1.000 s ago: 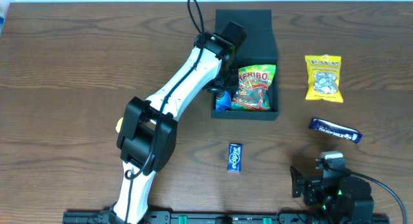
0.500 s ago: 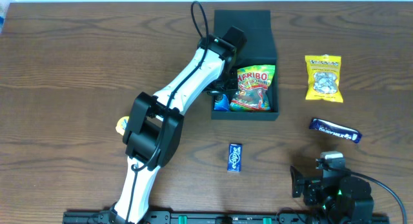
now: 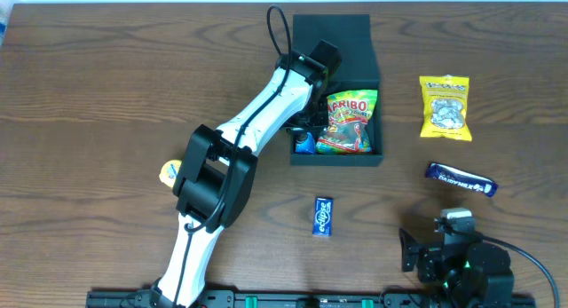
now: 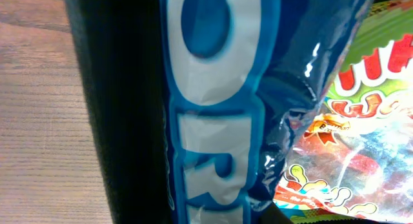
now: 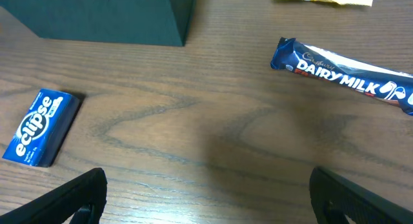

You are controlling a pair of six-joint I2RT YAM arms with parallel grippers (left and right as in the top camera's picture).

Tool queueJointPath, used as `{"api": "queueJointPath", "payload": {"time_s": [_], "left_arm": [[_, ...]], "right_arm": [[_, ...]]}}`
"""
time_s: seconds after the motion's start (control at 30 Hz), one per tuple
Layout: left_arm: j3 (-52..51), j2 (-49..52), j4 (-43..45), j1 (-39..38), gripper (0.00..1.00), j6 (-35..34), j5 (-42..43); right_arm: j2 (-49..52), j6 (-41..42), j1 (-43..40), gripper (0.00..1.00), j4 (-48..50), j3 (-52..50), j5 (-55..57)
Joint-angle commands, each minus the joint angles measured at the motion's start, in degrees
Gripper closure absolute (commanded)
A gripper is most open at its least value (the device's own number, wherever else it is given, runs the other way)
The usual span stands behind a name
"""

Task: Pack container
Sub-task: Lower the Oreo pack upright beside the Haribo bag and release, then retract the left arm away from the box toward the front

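The dark container [image 3: 337,159] stands open at the back middle of the table, its flap lid folded back. Inside lies a Haribo bag [image 3: 349,122] [image 4: 348,140]. My left gripper [image 3: 308,126] reaches down into the container's left side, shut on a blue Oreo packet [image 3: 306,145] [image 4: 213,121]. That packet stands on edge against the dark left wall [image 4: 122,108] and fills the wrist view, hiding most of the fingers. My right gripper [image 5: 206,198] hovers open over bare wood near the front right, holding nothing.
A blue Eclipse gum box [image 3: 323,217] [image 5: 40,127] lies in front of the container. A Dairy Milk bar [image 3: 460,178] [image 5: 345,79] and a yellow snack bag [image 3: 444,106] lie at the right. A small yellow item [image 3: 169,171] peeks out beside the left arm.
The left arm's elbow has swung a little to the right and forward while its gripper stays in the container's left side. The right arm has not moved.
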Motion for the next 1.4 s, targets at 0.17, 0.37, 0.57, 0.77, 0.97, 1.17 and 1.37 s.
{"api": "queueJointPath", "payload": {"time_s": [0.17, 0.37, 0.57, 0.77, 0.97, 1.17, 1.37], "left_arm": [[1.1, 1.0, -0.6, -0.2, 0.6, -1.2, -1.1], [2.7, 1.0, -2.1, -0.2, 0.63, -1.6, -1.2], [8.2, 1.0, -6.1, -0.2, 0.67, -1.6, -1.4], [18.7, 1.0, -14.5, -0.2, 0.66, -1.5, -3.9], [28.4, 0.7, -24.7, -0.2, 0.53, -1.5, -8.0], [31.9, -3.5, -31.7, -0.2, 0.13, -1.6, -12.8], [31.9, -11.5, -34.9, -0.2, 0.12, -1.5, -14.8]], "right_arm": [[-0.3, 0.6, -0.4, 0.01, -0.4, -0.3, 0.3], [-0.3, 0.6, -0.4, 0.01, -0.4, -0.3, 0.3], [-0.3, 0.6, -0.4, 0.01, -0.4, -0.3, 0.3], [-0.3, 0.6, -0.4, 0.01, -0.4, -0.3, 0.3], [-0.3, 0.6, -0.4, 0.01, -0.4, -0.3, 0.3], [-0.3, 0.6, -0.4, 0.01, -0.4, -0.3, 0.3], [-0.3, 0.6, -0.4, 0.01, -0.4, -0.3, 0.3]]}}
